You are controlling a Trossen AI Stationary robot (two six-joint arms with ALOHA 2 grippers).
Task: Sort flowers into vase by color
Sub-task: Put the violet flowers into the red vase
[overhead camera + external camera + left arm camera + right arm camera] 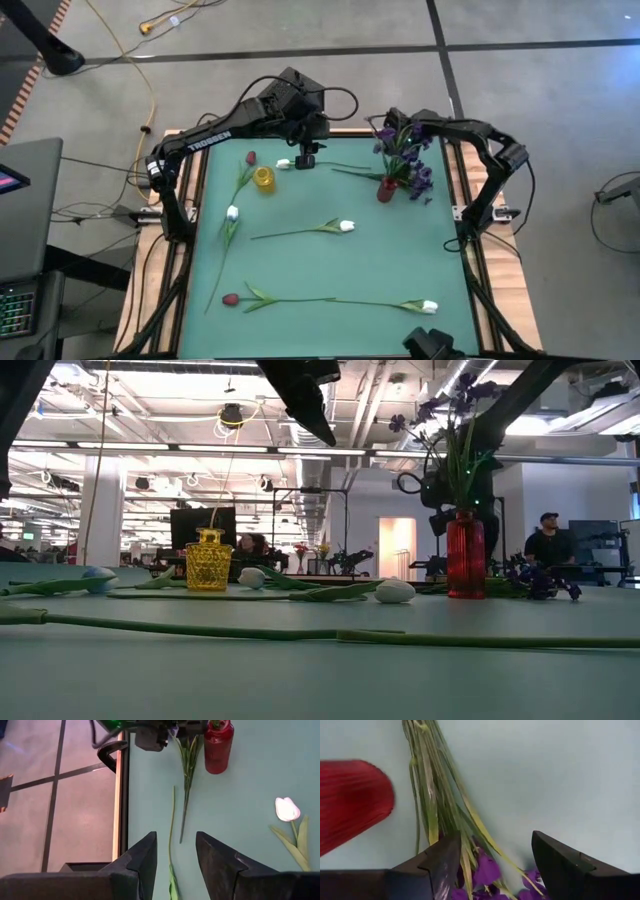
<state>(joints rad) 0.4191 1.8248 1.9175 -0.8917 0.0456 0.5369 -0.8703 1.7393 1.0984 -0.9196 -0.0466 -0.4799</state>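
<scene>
My left gripper (305, 158) is open and hangs high over the far middle of the table (315, 410). Below it lie a white tulip (284, 163) and its thin stem (172, 815). My right gripper (395, 135) is open by the red vase (386, 189), which holds an upright purple spray (455, 420). Its fingers stand either side of another purple spray (435, 785) that lies flat on the table beside the vase. A yellow vase (263, 179) stands empty. A dark red tulip (250, 158) and a white tulip (232, 212) lie near the left edge.
A white tulip (346, 226) lies mid-table. A dark red tulip (230, 299) and a white tulip (428, 307) lie stem to stem along the near side. The table's far edge (122, 795) runs close beside my left gripper. People sit in the room behind (545, 540).
</scene>
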